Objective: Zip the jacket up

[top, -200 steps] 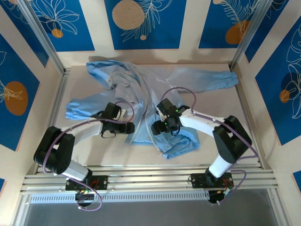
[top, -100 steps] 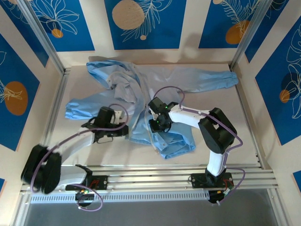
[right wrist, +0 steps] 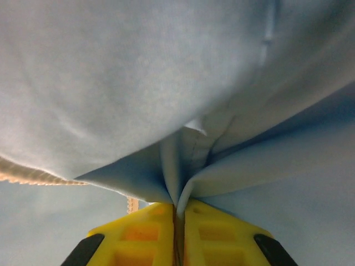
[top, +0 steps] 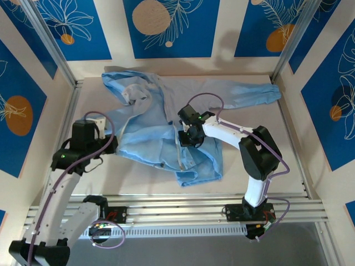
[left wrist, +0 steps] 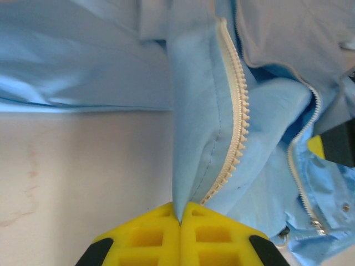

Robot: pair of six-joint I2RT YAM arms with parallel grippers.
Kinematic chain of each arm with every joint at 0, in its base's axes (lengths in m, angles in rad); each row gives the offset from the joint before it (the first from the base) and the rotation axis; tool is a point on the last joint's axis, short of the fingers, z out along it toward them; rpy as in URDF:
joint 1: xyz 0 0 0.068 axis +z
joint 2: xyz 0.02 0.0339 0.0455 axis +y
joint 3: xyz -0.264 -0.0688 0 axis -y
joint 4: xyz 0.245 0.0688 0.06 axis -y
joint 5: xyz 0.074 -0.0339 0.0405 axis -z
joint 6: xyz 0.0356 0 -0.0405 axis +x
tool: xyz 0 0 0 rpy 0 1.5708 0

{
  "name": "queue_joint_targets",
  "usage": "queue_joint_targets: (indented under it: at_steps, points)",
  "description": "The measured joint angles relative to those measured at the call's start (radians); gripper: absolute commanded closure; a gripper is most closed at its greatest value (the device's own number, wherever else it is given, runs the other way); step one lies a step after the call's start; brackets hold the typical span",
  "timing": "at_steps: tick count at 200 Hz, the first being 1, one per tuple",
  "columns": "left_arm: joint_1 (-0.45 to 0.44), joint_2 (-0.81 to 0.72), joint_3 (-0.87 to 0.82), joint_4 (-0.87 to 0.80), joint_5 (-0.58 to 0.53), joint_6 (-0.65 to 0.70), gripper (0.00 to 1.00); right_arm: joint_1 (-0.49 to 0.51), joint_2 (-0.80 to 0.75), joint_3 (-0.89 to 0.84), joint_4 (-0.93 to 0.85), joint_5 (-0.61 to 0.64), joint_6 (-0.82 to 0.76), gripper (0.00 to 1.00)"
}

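I am viewing the desk (top: pixel 288 149) from above. The jacket (top: pixel 150 141) is lying crumpled across its middle and far part. One sleeve (top: pixel 244 91) is stretching toward the far right corner, and the hem is pointing toward the arm bases.

The left arm (top: pixel 55 188) is rising from its base at the near left. It is leaning outward to the left and bending at the wrist, so that the left gripper (top: pixel 110 148) is pointing right at the jacket's left edge. The right arm (top: pixel 255 160) is standing up from its base and folding at the elbow. Its white forearm is reaching left over the desk, and the right gripper (top: pixel 187 138) is pointing down onto the jacket's middle, beside the zipper strip (top: pixel 178 152).

In the left wrist view, the left gripper (left wrist: pixel 180 213) is clenched, with its yellow pads (left wrist: pixel 144 238) pinching a fold of blue fabric. One toothed zipper strip (left wrist: pixel 238 111) is running down to that pinch point, and a second strip is lying apart from it to the right.

In the right wrist view, the right gripper (right wrist: pixel 176 206) is also clenched on jacket fabric, which is bunching into folds between its pads (right wrist: pixel 222 238). A short run of zipper teeth is showing at the left edge.
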Motion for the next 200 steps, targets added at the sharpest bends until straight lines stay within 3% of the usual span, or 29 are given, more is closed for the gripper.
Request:
queue_joint_targets:
  at_steps: [67,104,127,158,200]
  points:
    - [0.01,0.019,0.381,-0.24,-0.43,0.061,1.0,-0.012,0.003,-0.003,0.013,-0.027,0.029,0.89]
    - [0.01,0.043,0.488,-0.296,-0.549,0.11,1.0,0.024,0.029,-0.003,0.014,-0.049,0.025,0.89]
    - [0.011,0.08,0.542,-0.314,-0.517,0.127,1.0,0.048,0.056,-0.002,0.024,-0.078,0.021,0.89]
    - [-0.021,0.129,0.512,-0.294,-0.34,0.093,1.0,0.081,0.097,0.016,0.03,-0.109,0.013,0.88]
    - [-0.401,0.175,0.239,-0.106,-0.198,-0.044,1.0,0.103,0.122,0.036,0.039,-0.144,0.015,0.89]
